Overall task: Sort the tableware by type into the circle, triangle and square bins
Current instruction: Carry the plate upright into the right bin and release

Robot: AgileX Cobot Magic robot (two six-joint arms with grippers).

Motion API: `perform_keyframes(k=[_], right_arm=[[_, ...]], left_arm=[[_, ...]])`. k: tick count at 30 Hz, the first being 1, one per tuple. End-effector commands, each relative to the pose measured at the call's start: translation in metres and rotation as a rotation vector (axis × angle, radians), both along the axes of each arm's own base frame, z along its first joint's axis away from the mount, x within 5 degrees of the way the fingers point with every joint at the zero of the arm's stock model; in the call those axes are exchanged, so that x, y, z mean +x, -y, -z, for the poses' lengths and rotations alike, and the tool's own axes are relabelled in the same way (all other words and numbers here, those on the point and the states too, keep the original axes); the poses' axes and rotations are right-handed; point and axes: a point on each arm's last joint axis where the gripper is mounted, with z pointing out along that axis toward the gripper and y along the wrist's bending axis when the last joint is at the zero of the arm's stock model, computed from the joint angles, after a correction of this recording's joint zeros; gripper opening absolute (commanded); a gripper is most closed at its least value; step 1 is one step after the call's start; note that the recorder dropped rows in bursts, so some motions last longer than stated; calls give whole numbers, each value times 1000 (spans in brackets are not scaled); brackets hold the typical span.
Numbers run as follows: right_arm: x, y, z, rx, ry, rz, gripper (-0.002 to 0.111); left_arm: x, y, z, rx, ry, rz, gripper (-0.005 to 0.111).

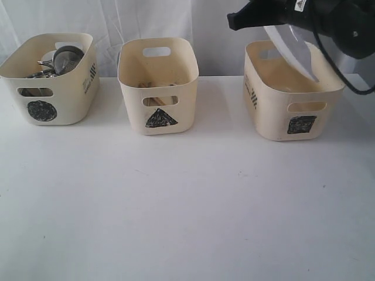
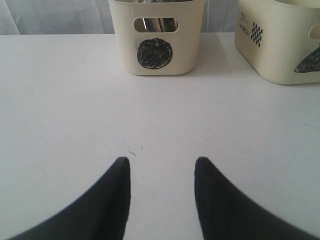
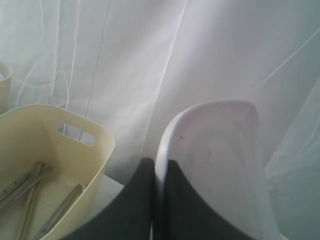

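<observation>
1. White table [image 1: 176, 222] across the whole lower scene, with a creased white cloth [image 1: 146, 17] hanging behind it.
2. Three cream tubs in a row at the far side of the table, well apart from each other; circle bin [image 1: 70, 108] on the left, triangle bin [image 1: 132, 93] in the middle, square bin [image 1: 269, 114] on the right; each mark scribbled in black on the front wall, under a cut-out handle.
3. White plate [image 1: 290, 47] held on edge and tilted over the square bin; lower end down behind the rim of that bin; cannot tell if touching the bottom.
4. Right gripper [image 3: 159, 167] high above the square bin; jaws closed tight on the edge of the plate, one finger on each face.
5. Left gripper [image 2: 161, 165] low over the table, in front of the circle bin and apart from it; jaws part open, only table surface between them.
6. Steel mugs [image 1: 67, 58] inside the circle bin, crowded with other steel pieces; exact count not clear.
7. Steel cutlery [image 3: 60, 212] and wooden chopsticks [image 3: 32, 200] lying on the bottom of the triangle bin.
</observation>
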Motion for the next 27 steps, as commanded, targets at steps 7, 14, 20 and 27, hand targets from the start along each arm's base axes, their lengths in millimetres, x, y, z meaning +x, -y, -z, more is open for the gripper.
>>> perform_keyframes(k=[7,14,20,27], right_arm=[[35,6,28,-15,38,-11,0],[40,14,34,23,41,5,2],[39,21,31,65,37,30,25],[28,23,10,65,67,36,25]], left_arm=[[0,0,1,-14,3,-3,47],[0,0,1,-14,3,-3,47],[0,0,1,-14,3,-3,47],[0,0,1,-14,3,-3,47]])
